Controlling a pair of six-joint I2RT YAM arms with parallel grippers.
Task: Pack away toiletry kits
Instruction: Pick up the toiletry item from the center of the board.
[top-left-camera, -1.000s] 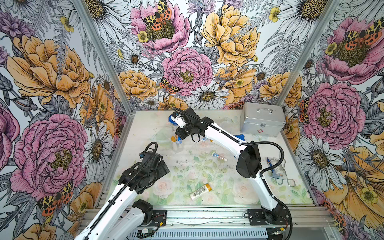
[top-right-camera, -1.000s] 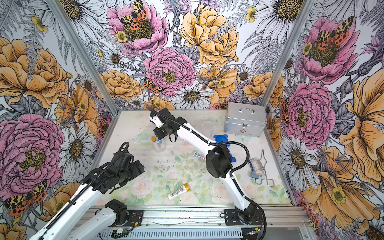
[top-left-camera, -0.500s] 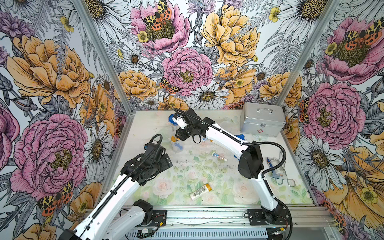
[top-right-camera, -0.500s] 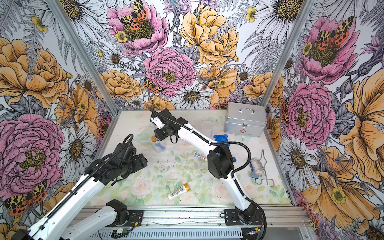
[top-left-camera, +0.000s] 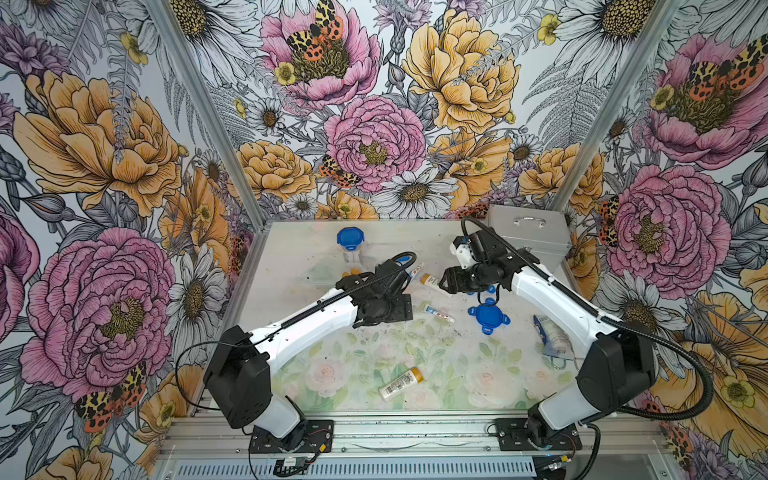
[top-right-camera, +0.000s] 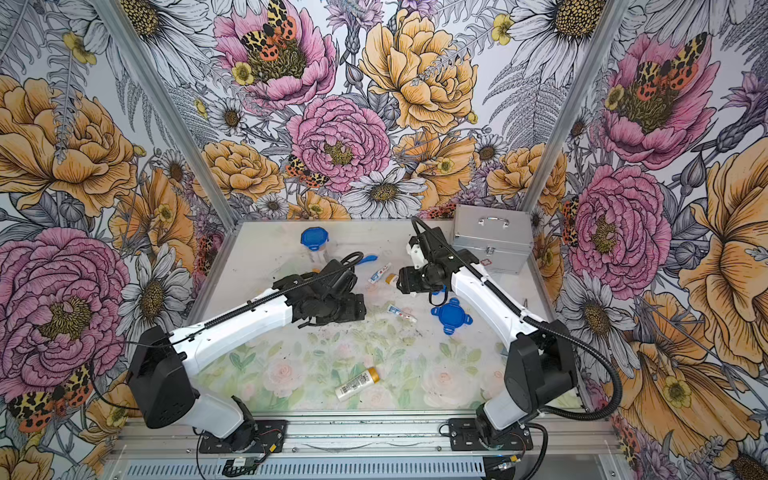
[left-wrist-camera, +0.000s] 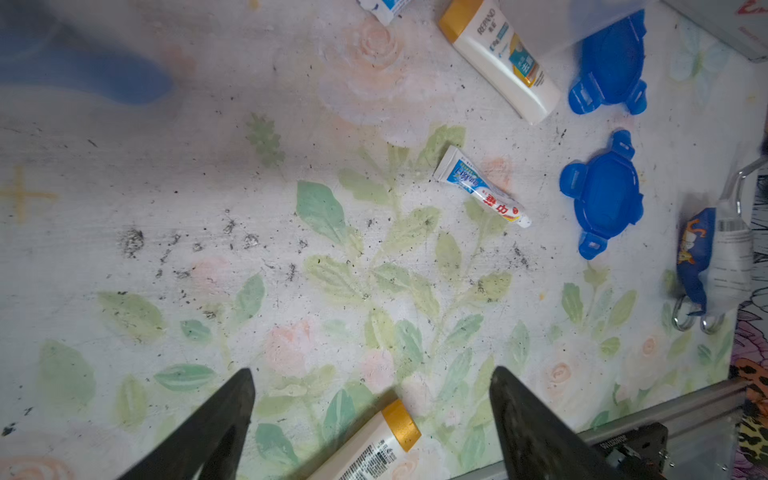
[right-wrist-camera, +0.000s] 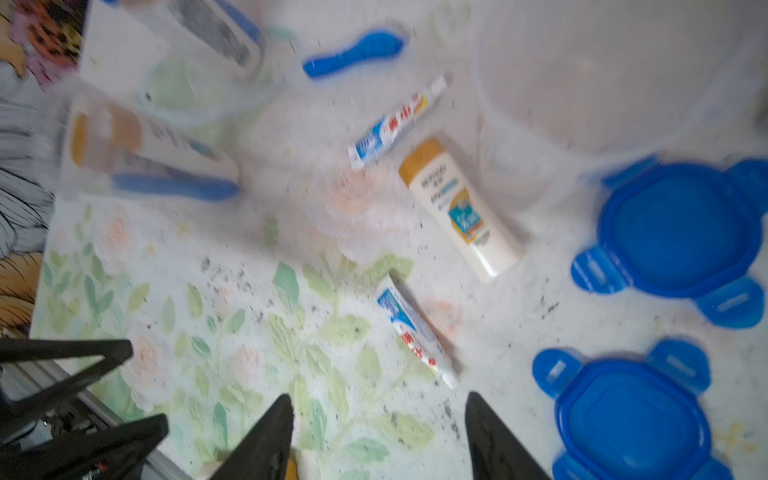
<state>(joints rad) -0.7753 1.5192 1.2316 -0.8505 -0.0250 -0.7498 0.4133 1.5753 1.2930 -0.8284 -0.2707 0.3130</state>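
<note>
Toiletry kit pieces lie loose on the floral table. A white gold-capped bottle (top-left-camera: 401, 382) lies near the front edge, and in the left wrist view this bottle (left-wrist-camera: 374, 440) shows below my open left gripper (left-wrist-camera: 372, 374). A toothpaste tube (top-left-camera: 438, 313), another bottle (top-left-camera: 432, 283) and two blue lids (left-wrist-camera: 600, 193) (left-wrist-camera: 611, 62) lie mid-table. My right gripper (right-wrist-camera: 378, 400) hangs open and empty just short of the toothpaste tube (right-wrist-camera: 415, 330). A clear cup with a blue lid (top-left-camera: 351, 245) stands at the back. A blue toothbrush (right-wrist-camera: 353, 54) lies beyond a second tube (right-wrist-camera: 395, 122).
A silver metal case (top-left-camera: 525, 237) stands at the back right, close behind the right arm. A white and blue packet with metal rings (top-left-camera: 550, 338) lies by the right edge. Blurred clear cups holding items (right-wrist-camera: 166, 137) lie at the back left.
My right gripper has pulled away from the back-left cup toward the table's middle, and its jaws have opened. The left arm has reached forward from the front left to mid-table.
</note>
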